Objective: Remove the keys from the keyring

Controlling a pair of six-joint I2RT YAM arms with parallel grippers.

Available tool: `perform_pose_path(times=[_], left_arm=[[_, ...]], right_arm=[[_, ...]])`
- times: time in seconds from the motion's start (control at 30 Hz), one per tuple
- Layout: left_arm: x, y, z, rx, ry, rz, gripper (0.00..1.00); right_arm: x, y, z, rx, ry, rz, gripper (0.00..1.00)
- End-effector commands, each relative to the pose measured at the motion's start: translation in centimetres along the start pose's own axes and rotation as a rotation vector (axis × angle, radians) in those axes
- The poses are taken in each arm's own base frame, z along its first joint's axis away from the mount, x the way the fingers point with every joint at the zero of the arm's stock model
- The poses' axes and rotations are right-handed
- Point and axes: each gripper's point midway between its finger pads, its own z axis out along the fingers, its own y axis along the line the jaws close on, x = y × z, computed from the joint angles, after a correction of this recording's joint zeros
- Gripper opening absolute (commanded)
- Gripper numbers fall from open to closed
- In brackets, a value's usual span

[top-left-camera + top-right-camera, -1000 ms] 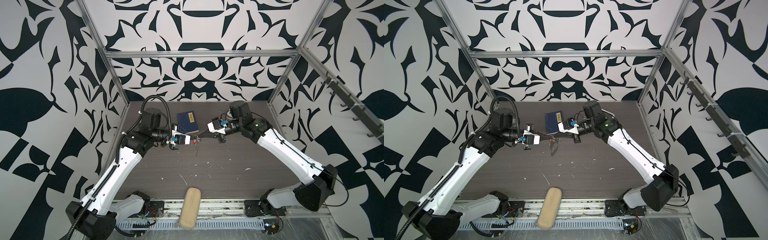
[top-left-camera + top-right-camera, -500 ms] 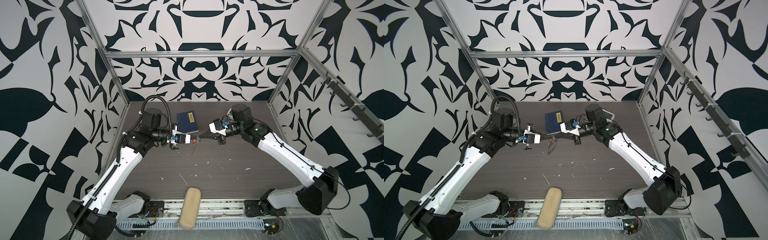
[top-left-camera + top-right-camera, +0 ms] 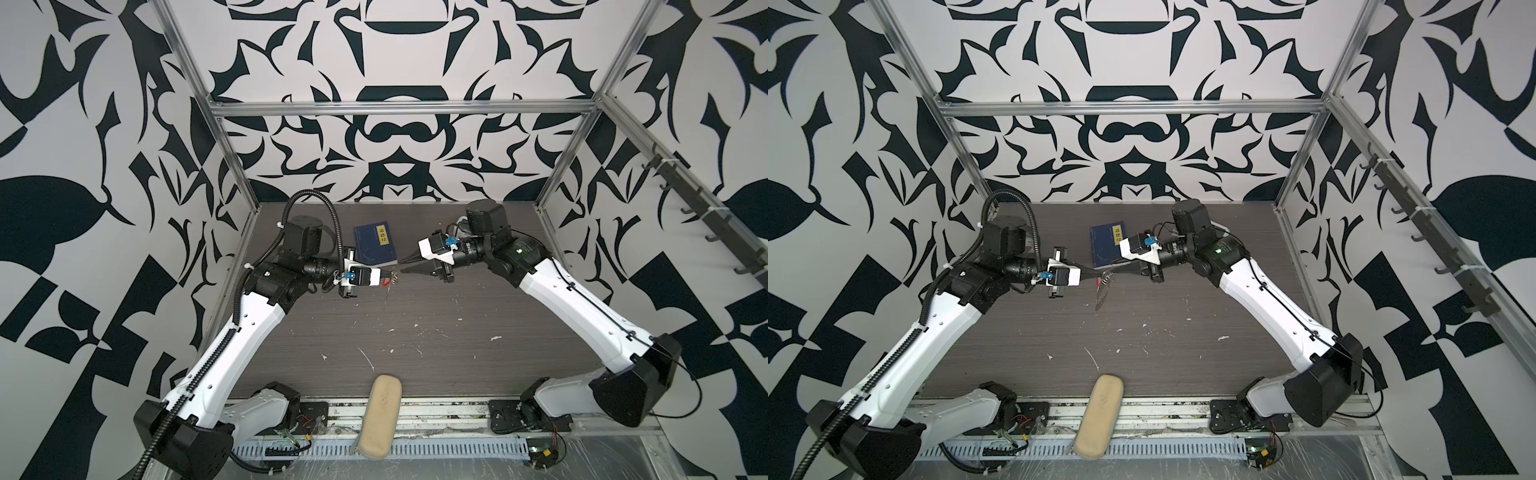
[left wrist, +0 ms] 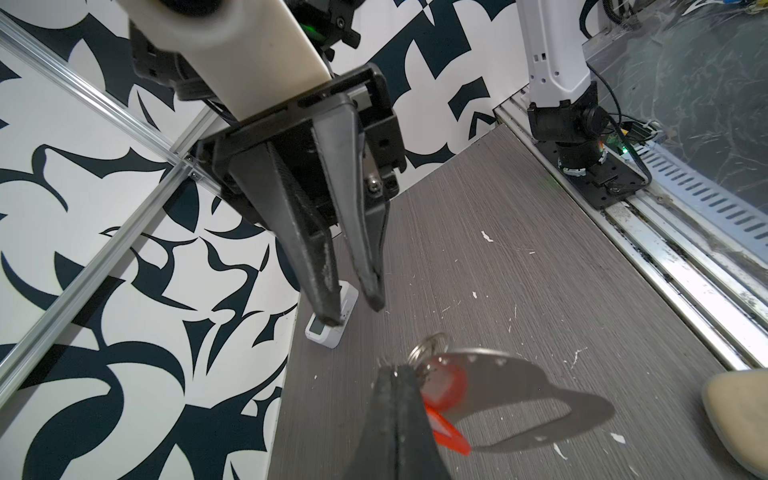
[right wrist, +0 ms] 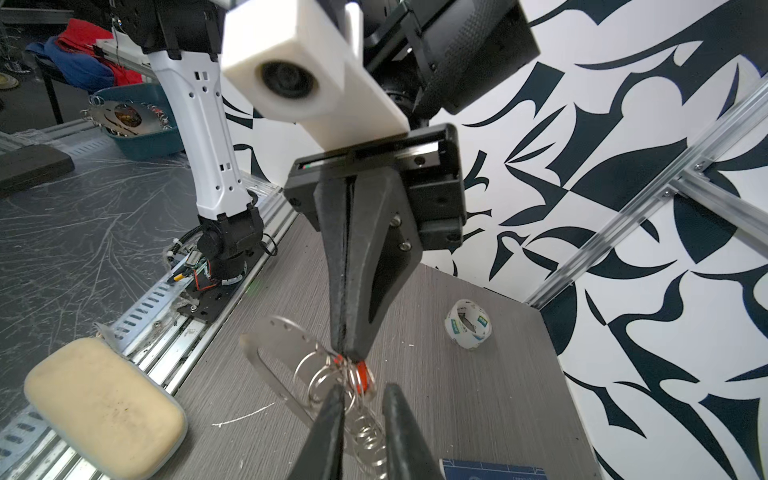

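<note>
The left gripper (image 4: 397,372) has its fingers pressed flat together, pinching the keys (image 4: 446,386) right at its tip; the red tag and a silvery ring poke out just past the pads. From that pinch the keyring (image 4: 511,368), a flat grey oval loop, hangs off to one side of the fingers. A short chain (image 5: 368,432) of silvery rings runs from the bunch to just short of the right gripper (image 4: 353,311), which faces the left one almost tip to tip, its fingers a little apart and clamping nothing. Just behind both tips a dark blue book (image 3: 376,245) lies on the table (image 3: 415,353). Past the left gripper, near the wall corner, sits a clear tape roll (image 5: 467,324). Well back toward the arm bases lies a beige case (image 3: 380,415).
</note>
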Motion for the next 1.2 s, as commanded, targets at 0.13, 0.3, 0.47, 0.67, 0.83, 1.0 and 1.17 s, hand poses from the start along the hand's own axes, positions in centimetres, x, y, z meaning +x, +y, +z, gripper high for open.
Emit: perform_pose_path(times=[0.13, 0.3, 0.47, 0.67, 0.83, 1.0, 1.17], left_arm=[[-0.3, -0.7, -0.4, 0.012, -0.004, -0.002, 0.00], [-0.3, -0.7, -0.4, 0.013, -0.002, -0.003, 0.00], [-0.3, -0.6, -0.4, 0.015, -0.004, -0.005, 0.00], [-0.3, -0.6, -0.4, 0.013, -0.003, -0.004, 0.00], [-0.4, -0.5, -0.4, 0.011, -0.004, -0.001, 0.00], [-0.5, -0.6, -0.5, 0.011, -0.005, 0.000, 0.00], [-0.6, -0.6, -0.5, 0.011, -0.005, 0.000, 0.00]], right_arm=[[-0.5, -0.5, 0.0, -0.026, 0.020, -0.018, 0.21], [0.1, -0.2, 0.7, -0.043, 0.038, -0.023, 0.21], [0.1, 0.2, 1.2, -0.066, 0.040, -0.021, 0.21], [-0.1, 0.3, 1.5, -0.074, 0.039, -0.022, 0.20], [0.3, 0.4, 1.8, -0.082, 0.051, -0.021, 0.17], [1.0, 0.5, 2.1, -0.091, 0.077, -0.016, 0.13], [1.2, 0.3, 2.3, -0.088, 0.088, -0.021, 0.17]])
